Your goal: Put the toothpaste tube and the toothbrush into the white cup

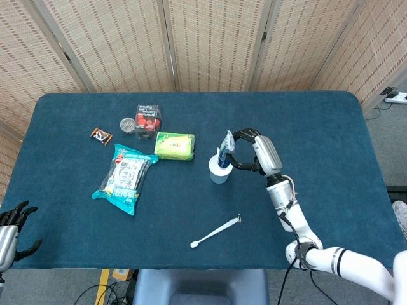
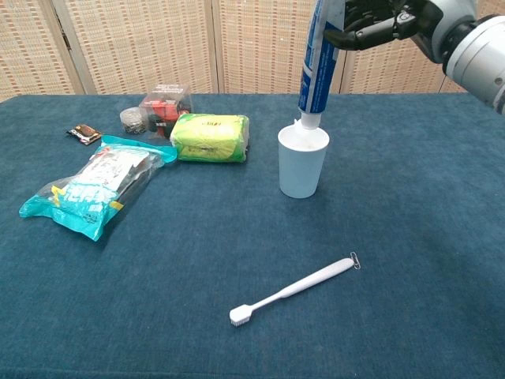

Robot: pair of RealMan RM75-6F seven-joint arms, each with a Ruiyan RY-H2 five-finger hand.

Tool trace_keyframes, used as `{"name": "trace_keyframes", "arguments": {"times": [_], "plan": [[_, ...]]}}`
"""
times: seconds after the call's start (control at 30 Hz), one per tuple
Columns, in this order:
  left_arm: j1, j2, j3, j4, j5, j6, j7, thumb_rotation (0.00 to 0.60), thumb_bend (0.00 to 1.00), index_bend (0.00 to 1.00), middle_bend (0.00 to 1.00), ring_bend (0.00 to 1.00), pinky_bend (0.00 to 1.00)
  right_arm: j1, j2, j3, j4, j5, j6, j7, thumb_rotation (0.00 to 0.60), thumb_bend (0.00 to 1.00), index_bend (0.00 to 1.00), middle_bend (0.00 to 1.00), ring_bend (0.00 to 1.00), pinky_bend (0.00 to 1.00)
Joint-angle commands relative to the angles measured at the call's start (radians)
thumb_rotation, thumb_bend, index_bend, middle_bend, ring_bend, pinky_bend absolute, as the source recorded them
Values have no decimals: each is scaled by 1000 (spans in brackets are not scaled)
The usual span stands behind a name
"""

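Tube (image 2: 320, 59) hangs upright, cap down, directly over the cup (image 2: 303, 162), cap at the rim's level. Right hand (image 2: 379, 17) pinches the tube's upper end between its fingers. Cup stands upright mid-table (image 1: 318, 121). Toothbrush (image 2: 293, 289) lies flat on the cloth nearer the robot, well apart from the cup, untouched. Left hand (image 1: 11, 225) sits at the table's near left corner, fingers spread, holding nothing. Green packet (image 2: 210, 136), blue bag (image 2: 93, 185) and small items lie left of the cup.
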Motion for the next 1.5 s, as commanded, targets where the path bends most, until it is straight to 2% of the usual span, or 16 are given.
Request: {"name": "trace_keyframes", "arguments": {"times": [0.03, 0.57, 0.83, 1.1, 1.27, 1.37, 1.5], "plan": [[2, 2, 0, 0, -1, 2, -1, 600, 315, 218, 126, 191, 189, 32, -40, 13, 51, 29, -26, -5, 600, 537, 668, 514, 337, 252], [8, -1, 1, 15, -10, -4, -13, 600, 314, 217, 126, 191, 189, 78, -150, -20, 240, 40, -71, 52, 600, 509, 668, 514, 336, 253], [8, -7, 3, 24, -15, -13, -18, 600, 314, 217, 124, 191, 189, 74, -190, -61, 325, 3, -79, 127, 600, 469, 668, 509, 336, 253], [12, -3, 6, 27, -24, -20, -21, 600, 314, 216, 121, 191, 188, 80, -245, -95, 447, -56, -64, 227, 600, 449, 668, 489, 333, 201], [15, -2, 8, 27, -29, -24, -21, 600, 314, 212, 119, 191, 188, 84, -279, -105, 520, -73, -49, 246, 600, 441, 668, 470, 316, 183], [15, -1, 10, 26, -31, -28, -20, 600, 314, 211, 116, 192, 188, 86, -293, -115, 552, -83, -47, 254, 600, 430, 633, 442, 303, 166], [14, -2, 9, 26, -32, -32, -18, 600, 314, 210, 116, 191, 188, 85, -303, -124, 575, -92, -48, 273, 600, 372, 520, 406, 267, 141]]}}
